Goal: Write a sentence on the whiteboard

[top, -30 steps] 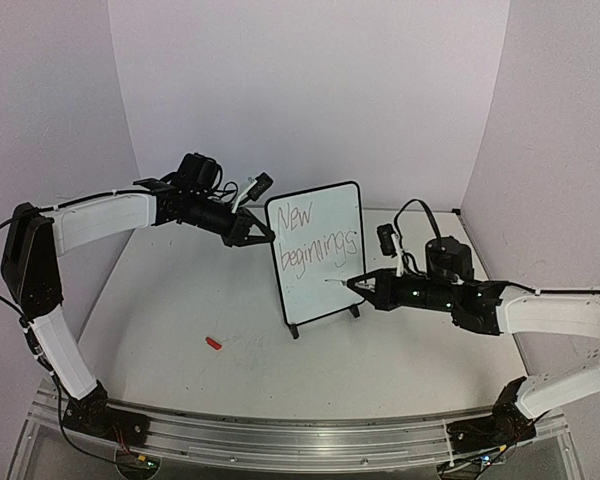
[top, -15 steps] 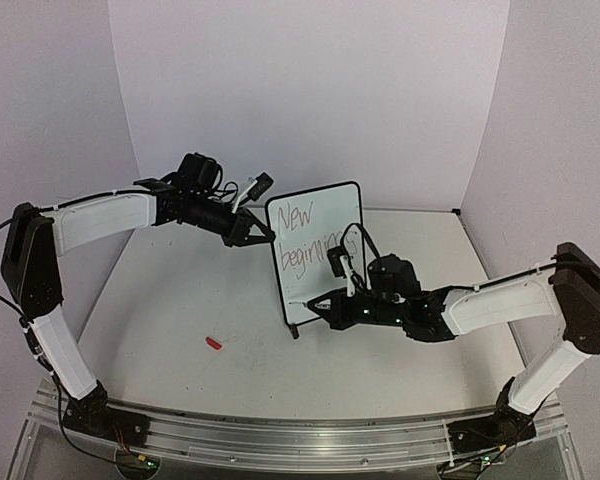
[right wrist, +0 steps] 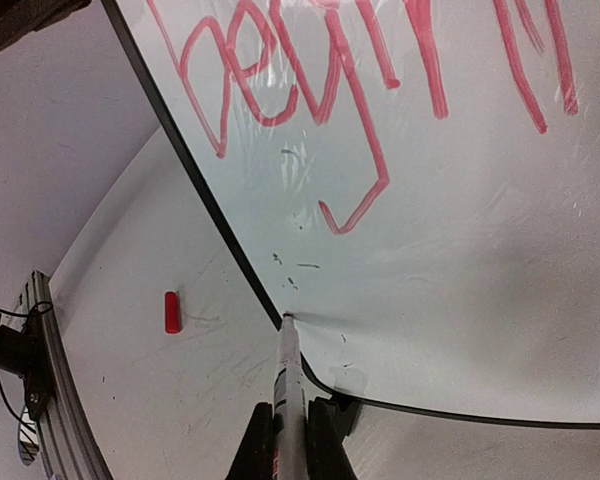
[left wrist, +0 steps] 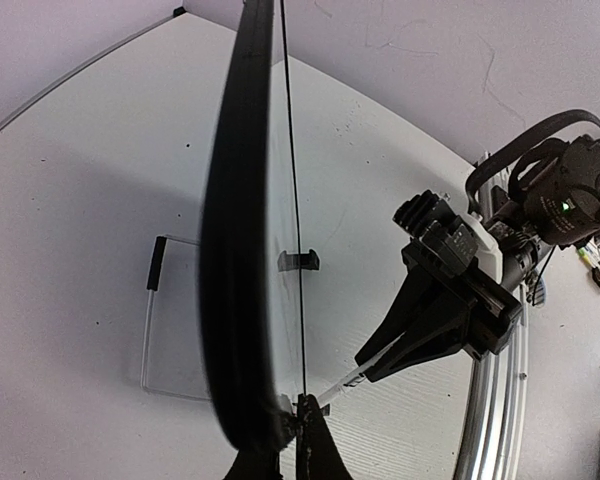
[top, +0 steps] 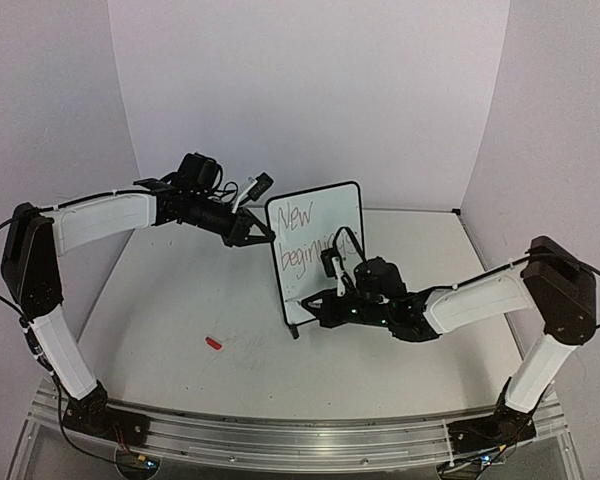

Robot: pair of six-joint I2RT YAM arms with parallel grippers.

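A small red cap (top: pixel 213 342) lies left of the whiteboard (top: pixel 338 206), which stands on the desk (top: pixel 180 290) with the left gripper (top: pixel 255 235) clamped on its upper left edge to steady it, while the right gripper (right wrist: pixel 288 445), closed on a marker (right wrist: pixel 288 390), holds the tip at its lower left corner, under the sentence (top: pixel 302 258), apparently to start another line.
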